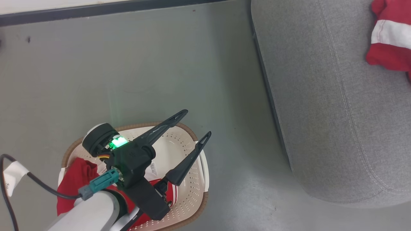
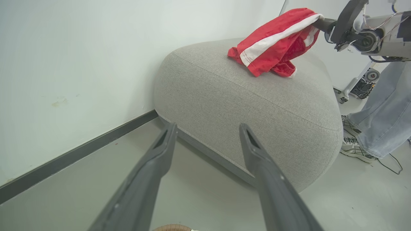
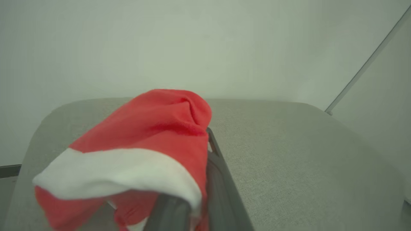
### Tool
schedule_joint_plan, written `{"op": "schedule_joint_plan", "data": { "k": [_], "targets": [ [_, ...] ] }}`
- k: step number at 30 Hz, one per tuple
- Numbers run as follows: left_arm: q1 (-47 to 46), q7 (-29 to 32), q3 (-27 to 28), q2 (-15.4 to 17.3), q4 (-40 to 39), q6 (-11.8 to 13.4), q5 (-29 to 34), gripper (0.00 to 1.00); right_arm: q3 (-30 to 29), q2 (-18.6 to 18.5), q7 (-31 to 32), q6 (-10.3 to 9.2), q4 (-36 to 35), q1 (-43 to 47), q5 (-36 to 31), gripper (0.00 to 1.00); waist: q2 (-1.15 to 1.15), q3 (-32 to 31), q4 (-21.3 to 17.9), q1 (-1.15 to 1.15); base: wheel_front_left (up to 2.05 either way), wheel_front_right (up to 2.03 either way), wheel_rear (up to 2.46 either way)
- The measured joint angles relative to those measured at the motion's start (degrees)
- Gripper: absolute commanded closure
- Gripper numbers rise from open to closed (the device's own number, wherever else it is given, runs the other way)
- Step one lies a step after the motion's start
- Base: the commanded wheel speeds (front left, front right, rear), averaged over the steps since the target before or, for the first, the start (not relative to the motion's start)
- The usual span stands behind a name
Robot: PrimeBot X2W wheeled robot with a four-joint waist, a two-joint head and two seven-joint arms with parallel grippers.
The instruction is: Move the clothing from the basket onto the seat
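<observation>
Step in hand: delivery of the striped garment [image 2: 273, 48] to the seat [image 2: 250, 106], judged to be near its end.
Right gripper [image 2: 321, 22]: fingers clenched on the garment's upper edge. The lower folds touch the seat top and the rest hangs lifted.
Left gripper [image 1: 196, 122]: fingers spread wide, grasping nothing, poised above the basket [image 1: 189, 189].
Second garment [image 1: 75, 179]: lies in the basket, towards its left side, partly under the left arm.
Next move, as judged: the right fingers let go so the cloth settles fully on the seat. The left gripper then needs to descend into the basket and close on the second garment.
Left wrist view adds, over the head view: the grip point, the cloth's contact with the seat, and a person's leg [image 2: 382, 122] near the seat's far corner.
Head view adds, over both wrist views: the basket's contents.
Right wrist view: cloth draped over the fingers, hiding most of them.
</observation>
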Motion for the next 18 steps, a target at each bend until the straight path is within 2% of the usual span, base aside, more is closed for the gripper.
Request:
{"op": "schedule_joint_plan", "data": {
  "k": [3, 13, 14, 15, 16, 17, 18],
  "targets": [
    [0.0, 0.0, 0.0, 0.0, 0.1, 0.0, 0.0, 0.0, 1.4, 0.3, 0.1, 0.0, 3.1, 0.0, -0.2, 1.0, 0.0, -0.1, -0.1, 0.0, 0.0, 0.0, 0.0],
    [0.0, -0.8, -0.3, -0.7, 2.0, -0.1, -0.5, 0.0, 7.1, 3.3, 6.6, 0.57, 12.7, 0.0, -1.7, 0.99, -0.01, -1.7, -0.2, 0.0, 0.0, 0.0, 0.0],
    [0.0, -1.1, -0.3, -0.8, 2.0, -0.1, -0.5, 0.0, 7.3, 3.3, 6.6, 0.59, 13.2, -0.1, -1.9, 0.84, -0.01, -2.0, -0.2, 0.0, 0.0, 0.0, 0.0],
    [0.0, -1.3, -0.3, -1.1, 2.2, -0.1, -0.5, 0.0, 7.7, 3.4, 7.1, 0.83, 13.9, -0.5, -2.3, 0.59, -0.01, -2.5, -0.1, 0.0, 0.0, 0.0, 0.0],
    [0.0, -1.3, -0.3, -1.1, 2.2, -0.1, -0.5, 0.0, 7.7, 3.4, 7.1, 0.83, 13.9, -0.5, -2.3, 0.09, -0.01, -2.5, -0.1, 0.0, 0.0, 0.0, 0.0],
    [0.0, -1.5, -0.3, -1.2, 2.4, -0.1, -0.5, 0.0, 7.9, 3.6, 7.2, 0.98, 14.3, -0.8, -2.5, 0.0, -0.01, -2.8, -0.1, 0.0, 0.0, 0.0, 0.0],
    [0.0, -1.5, -0.3, -1.3, 2.6, -0.1, -0.5, 0.0, 8.1, 3.8, 7.5, 1.01, 14.8, -1.3, -2.8, 0.0, -0.01, -3.1, -0.1, 0.0, 0.0, 0.0, 0.0]
  ]
}}
